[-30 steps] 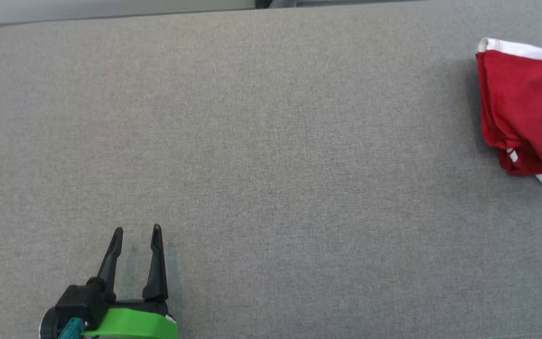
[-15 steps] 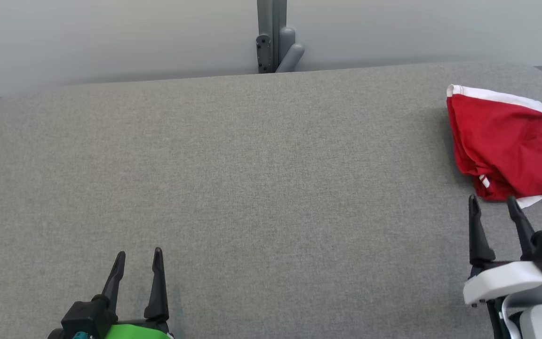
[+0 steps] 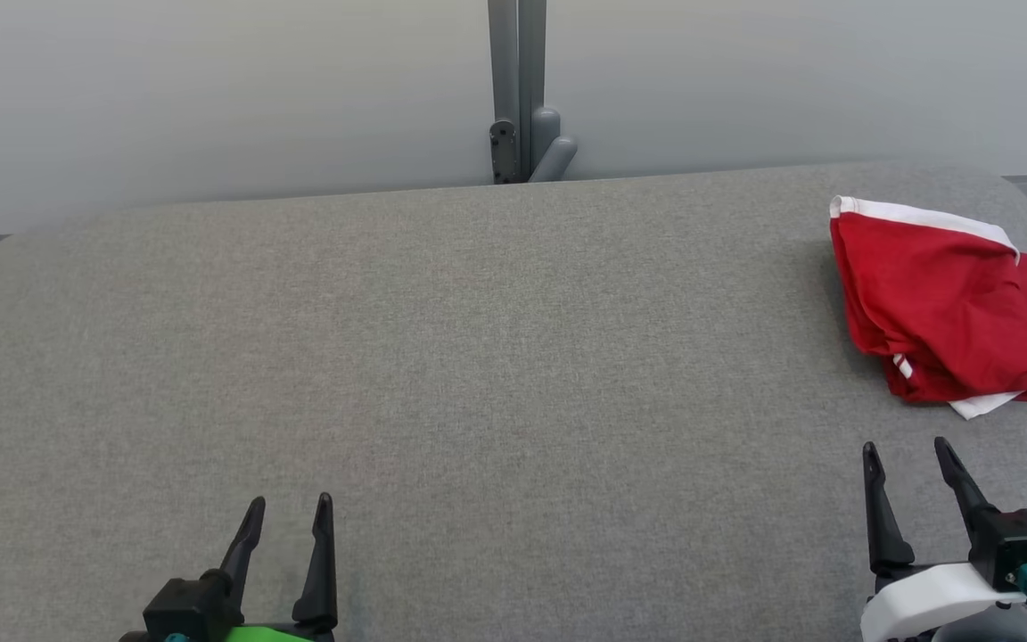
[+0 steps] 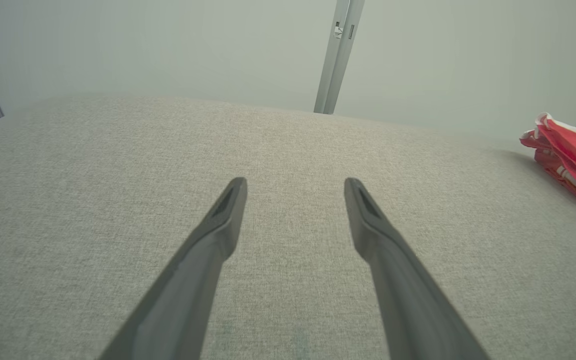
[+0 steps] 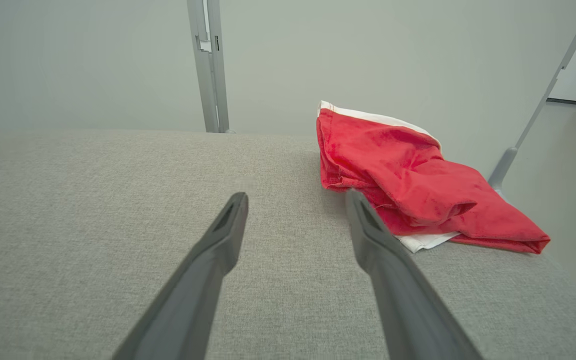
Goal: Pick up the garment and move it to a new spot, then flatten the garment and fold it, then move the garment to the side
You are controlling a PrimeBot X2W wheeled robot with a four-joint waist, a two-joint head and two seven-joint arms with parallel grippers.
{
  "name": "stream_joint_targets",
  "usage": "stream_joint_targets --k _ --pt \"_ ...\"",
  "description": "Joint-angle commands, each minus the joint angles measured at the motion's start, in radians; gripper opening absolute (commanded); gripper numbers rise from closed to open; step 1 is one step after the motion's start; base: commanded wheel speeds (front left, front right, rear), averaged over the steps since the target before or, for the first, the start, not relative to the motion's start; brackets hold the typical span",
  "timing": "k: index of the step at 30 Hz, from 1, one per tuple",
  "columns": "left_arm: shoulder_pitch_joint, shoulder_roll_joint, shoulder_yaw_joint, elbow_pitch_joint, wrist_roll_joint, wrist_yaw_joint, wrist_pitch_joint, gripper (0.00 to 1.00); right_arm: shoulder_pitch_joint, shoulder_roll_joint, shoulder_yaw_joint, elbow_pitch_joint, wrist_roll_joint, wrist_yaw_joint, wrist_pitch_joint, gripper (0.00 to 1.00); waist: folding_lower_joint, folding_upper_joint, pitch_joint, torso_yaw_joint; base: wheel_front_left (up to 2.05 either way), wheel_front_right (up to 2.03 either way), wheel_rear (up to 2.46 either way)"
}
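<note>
The red garment with white trim lies bunched at the far right of the grey fabric-covered bench. A small white tag on its near fold is too small to read. The left end effector and right end effector hover over the near side with fingers spread and empty. The right one is near the garment but not touching it.

The right gripper is seen spread wide and empty over the grey fabric surface, and a crumpled red garment with white edging is noted just beyond it to the right, near the surface's far edge.
</note>
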Motion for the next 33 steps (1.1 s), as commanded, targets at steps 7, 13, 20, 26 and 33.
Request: stream_joint_targets --k 7,13,20,26,33 --pt "-0.024 0.002 -0.01 0.021 -0.01 -0.017 -0.002 1.0 0.019 -0.001 0.016 -0.006 -0.004 -0.001 -0.004 1.0 0.0 0.0044 -0.006 -0.008 0.0 0.0 0.0" --pt "-0.022 0.002 -0.009 0.032 -0.01 -0.021 -0.002 1.0 0.005 0.0 0.029 -0.007 -0.011 -0.001 -0.004 1.0 0.0 0.0044 -0.008 -0.013 0.0 0.0 0.0" --pt "-0.022 0.002 -0.007 0.039 -0.016 -0.023 -0.002 1.0 -0.003 0.0 0.029 -0.005 -0.011 -0.001 -0.004 1.0 0.0 0.0044 -0.01 -0.015 0.0 0.0 0.0" --pt "-0.02 0.002 -0.004 0.034 -0.019 -0.023 -0.002 1.0 -0.006 0.0 0.019 0.004 0.001 -0.001 -0.004 1.0 0.0 0.0044 -0.005 -0.022 0.0 0.0 0.0" --pt "-0.024 0.002 -0.007 0.035 -0.019 -0.024 -0.002 1.0 -0.001 0.0 0.022 0.006 0.004 0.0 -0.004 1.0 0.0 0.0044 -0.001 -0.022 0.0 0.0 0.0"
